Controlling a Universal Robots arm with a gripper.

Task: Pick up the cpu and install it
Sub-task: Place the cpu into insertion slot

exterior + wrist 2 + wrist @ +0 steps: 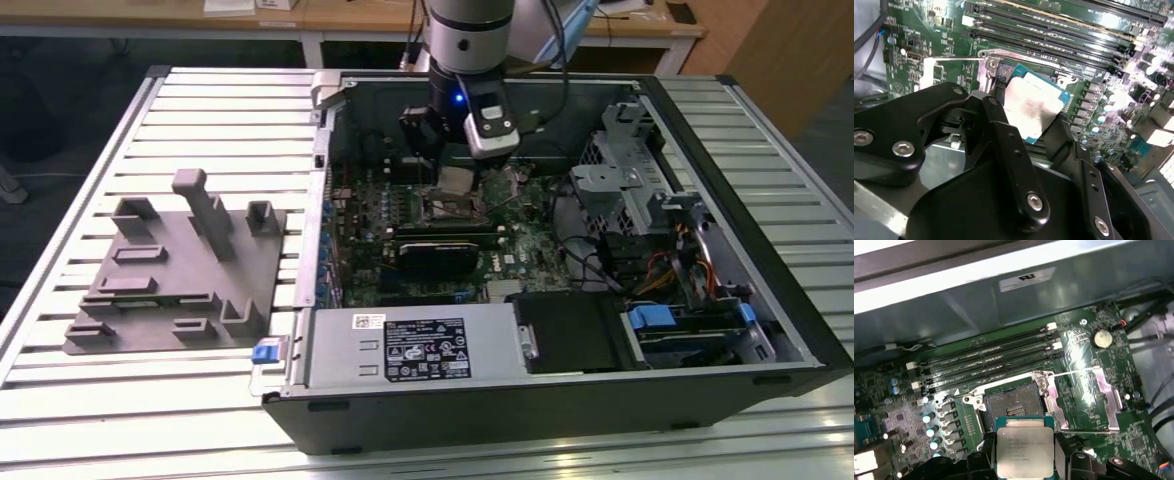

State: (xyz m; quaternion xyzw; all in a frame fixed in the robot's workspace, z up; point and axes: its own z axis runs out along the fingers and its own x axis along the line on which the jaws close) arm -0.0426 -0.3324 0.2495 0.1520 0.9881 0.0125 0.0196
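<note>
You have the cpu point(1023, 452) clamped in the pincer point(1027, 114), with a finger point(1004, 135) on each of two opposite edges and its shiny top facing the wrist cameras. The move turns on the open socket point(1011, 406). In the first wrist view it lies between the chip and the memory slots point(989, 356), just beside the chip, and its metal cover point(1085, 400) is folded aside. The chip's edges run at an angle to the socket frame, so I judge the turn still needs correcting. The second wrist view gives you the grip itself, which looks firm. The exterior view gives you the height: the chip hangs apart from the board inside the computer case point(747, 330) on the table point(200, 110).
</note>
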